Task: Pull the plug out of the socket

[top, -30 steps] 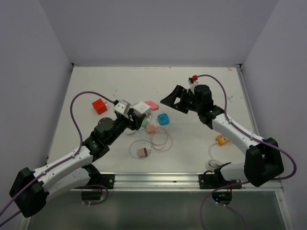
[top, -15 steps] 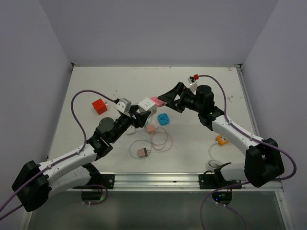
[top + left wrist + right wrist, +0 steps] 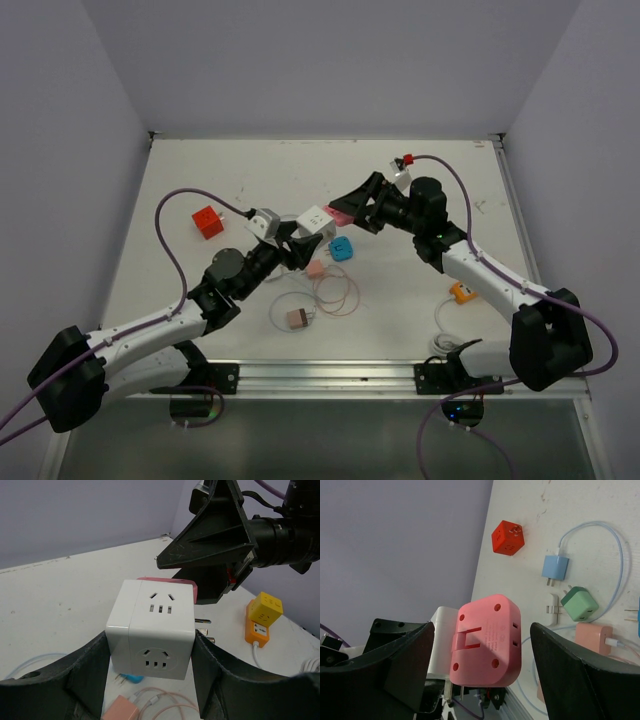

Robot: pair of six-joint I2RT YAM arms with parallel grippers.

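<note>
Within right tool (image 3: 482,630), pink plug (image 3: 486,642), gap at each edge.

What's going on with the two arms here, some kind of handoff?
Not a handoff. The left gripper is shut on the white socket cube and holds it up off the table. A pink plug sits against the cube's far side, apparently not pulled out yet. The right gripper has its jaws open on either side of the pink plug, with gaps showing, so it has no grip so far.
</note>
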